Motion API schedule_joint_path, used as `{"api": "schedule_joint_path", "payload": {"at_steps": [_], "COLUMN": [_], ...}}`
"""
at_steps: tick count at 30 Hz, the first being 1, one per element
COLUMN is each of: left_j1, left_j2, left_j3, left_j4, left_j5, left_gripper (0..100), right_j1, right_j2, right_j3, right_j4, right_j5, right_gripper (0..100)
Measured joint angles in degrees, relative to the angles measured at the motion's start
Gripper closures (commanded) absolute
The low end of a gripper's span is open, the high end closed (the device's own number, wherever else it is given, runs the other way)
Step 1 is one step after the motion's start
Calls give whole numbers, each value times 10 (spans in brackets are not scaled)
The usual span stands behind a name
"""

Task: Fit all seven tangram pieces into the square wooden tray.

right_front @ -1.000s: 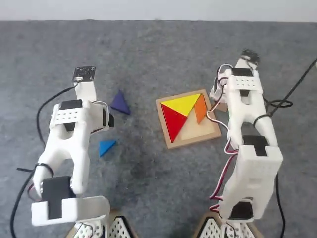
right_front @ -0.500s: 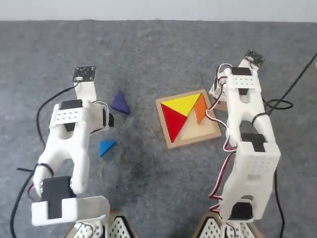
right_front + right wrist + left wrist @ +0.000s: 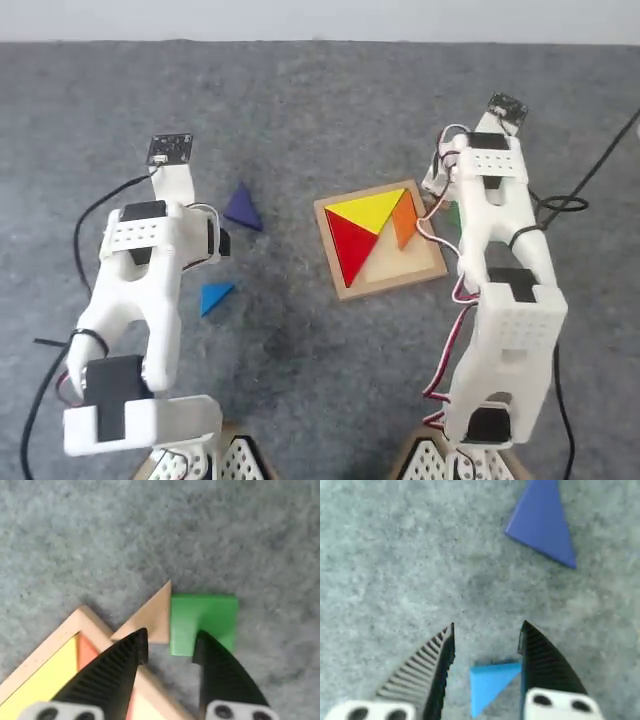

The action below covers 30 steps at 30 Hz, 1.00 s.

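I am viewing the square wooden tray (image 3: 405,262) lying on the grey desk (image 3: 300,120) between the two arms, turned at a slight angle. A yellow triangle (image 3: 370,210), a red triangle (image 3: 348,245) and an orange piece (image 3: 404,218) are sitting inside it, edges touching, while the tray's near corner is showing bare wood. The right tool (image 3: 171,632) is hovering just outside the tray's far right edge with its jaws parted to a moderate gap and holding nothing. Beneath it a green square (image 3: 210,612) is lying flat on the desk, touching a pale wooden triangle (image 3: 157,615) that is resting against the tray's rim. The left tool (image 3: 488,625) is standing well apart from the tray with its jaws spread wide and gripping nothing. A light blue triangle (image 3: 490,682) is lying on the desk between those jaws, and a dark blue triangle (image 3: 542,522) is lying farther out, apart from both.
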<state>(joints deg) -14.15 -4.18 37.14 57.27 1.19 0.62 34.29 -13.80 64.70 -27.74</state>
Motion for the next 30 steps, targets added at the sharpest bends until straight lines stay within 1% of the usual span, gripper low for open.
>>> {"api": "schedule_joint_path", "payload": {"at_steps": [5,9,14,16,18,22,25,30], "left_j1": [0,0,0,0,0,0,0,0], "left_j2": [0,0,0,0,0,0,0,0], "left_j3": [0,0,0,0,0,0,0,0], "left_j4": [0,0,0,0,0,0,0,0], "left_j5": [0,0,0,0,0,0,0,0], "left_gripper": [792,792,792,792,792,792,792,792], "right_j1": [57,84,105,92,64,4,-25,-40], "right_j2": [11,27,35,34,28,-3,-17,-4], "right_j3": [-13,-45,-68,-84,-101,-121,-125,-125], "right_j4": [1,48,81,104,117,125,126,120], "right_j5": [20,40,43,43,43,44,44,11], "right_gripper": [846,846,846,846,846,846,840,752]}}
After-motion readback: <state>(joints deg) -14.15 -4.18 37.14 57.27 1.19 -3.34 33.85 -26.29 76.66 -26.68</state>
